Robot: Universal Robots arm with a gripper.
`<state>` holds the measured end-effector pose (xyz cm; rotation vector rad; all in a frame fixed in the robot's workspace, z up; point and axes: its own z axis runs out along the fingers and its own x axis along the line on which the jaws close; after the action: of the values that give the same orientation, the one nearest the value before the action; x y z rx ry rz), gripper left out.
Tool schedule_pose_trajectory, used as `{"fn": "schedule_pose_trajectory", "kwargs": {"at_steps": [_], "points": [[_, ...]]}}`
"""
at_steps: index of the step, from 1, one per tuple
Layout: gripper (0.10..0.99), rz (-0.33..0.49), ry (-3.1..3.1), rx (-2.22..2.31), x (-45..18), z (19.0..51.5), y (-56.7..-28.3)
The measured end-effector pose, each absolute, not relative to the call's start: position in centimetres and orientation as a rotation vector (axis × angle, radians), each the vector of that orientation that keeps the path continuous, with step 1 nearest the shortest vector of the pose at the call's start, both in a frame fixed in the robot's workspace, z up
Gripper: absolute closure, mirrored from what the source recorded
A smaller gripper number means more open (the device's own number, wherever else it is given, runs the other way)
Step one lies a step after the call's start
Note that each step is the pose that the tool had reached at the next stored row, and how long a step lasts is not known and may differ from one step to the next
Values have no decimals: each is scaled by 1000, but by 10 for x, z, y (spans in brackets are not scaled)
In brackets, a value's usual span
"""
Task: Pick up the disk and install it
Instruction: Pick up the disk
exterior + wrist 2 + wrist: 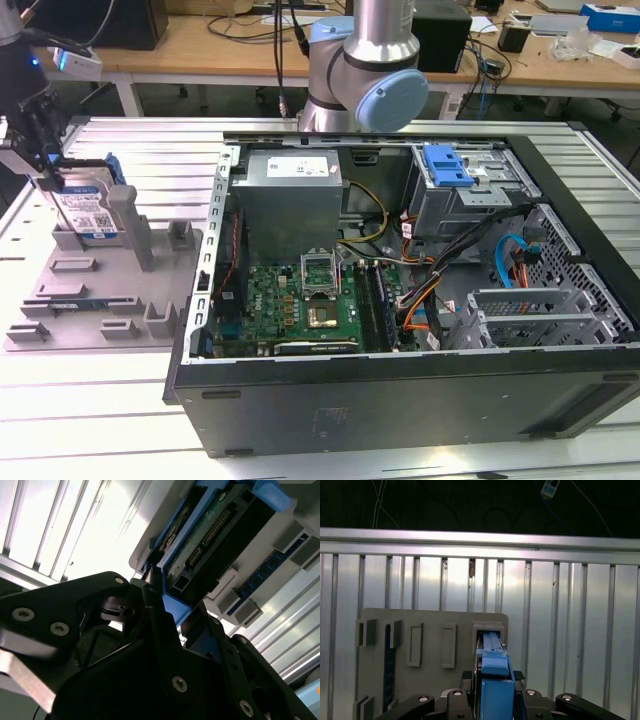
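Note:
The disk (88,210) stands on edge in a slot of the grey fixture plate (100,290) at the exterior view's left, its white-and-blue label facing out and its blue carrier frame around it. My gripper (45,165) comes down on its top edge. In the first wrist view the blue carrier (492,670) runs between the black fingers (466,680), which press on both sides of it. The second wrist view shows the disk's (210,535) underside with its connector, and the gripper (170,615) is clamped on the blue frame. The disk still sits in the fixture's slot.
An open computer case (400,400) lies at the exterior view's right, with motherboard, cables and a drive bay with a blue latch (447,165). A grey power supply box (290,190) sits at the case's back. The ribbed aluminium table (560,630) surrounds the fixture plate (430,630).

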<state>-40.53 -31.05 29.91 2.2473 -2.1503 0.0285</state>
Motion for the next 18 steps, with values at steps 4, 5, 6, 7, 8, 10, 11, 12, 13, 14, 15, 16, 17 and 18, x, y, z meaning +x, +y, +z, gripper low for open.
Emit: {"fn": "schedule_pose_trajectory", "kwargs": {"at_steps": [4, 5, 6, 7, 8, 10, 11, 12, 13, 14, 15, 16, 17, 18], "points": [[694, 28, -2151, 2247, -405, 299, -311], [694, 28, -2151, 2247, -405, 299, -311], [706, 28, -2151, 2247, -405, 299, -311], [706, 28, -2151, 2246, -405, 299, -311], [718, 28, -2151, 2247, -405, 299, -311], [718, 28, -2151, 2247, -405, 299, -311], [718, 28, -2151, 2247, -405, 299, -311], [718, 28, -2151, 2247, -405, 299, -311], [718, 28, -2151, 2246, -405, 299, -311], [718, 28, -2151, 2246, -405, 299, -311], [718, 28, -2151, 2247, -405, 299, -311], [718, 28, -2151, 2247, -405, 299, -311], [718, 28, -2151, 2247, -405, 299, -311], [718, 28, -2151, 2247, -405, 299, -311]]}}
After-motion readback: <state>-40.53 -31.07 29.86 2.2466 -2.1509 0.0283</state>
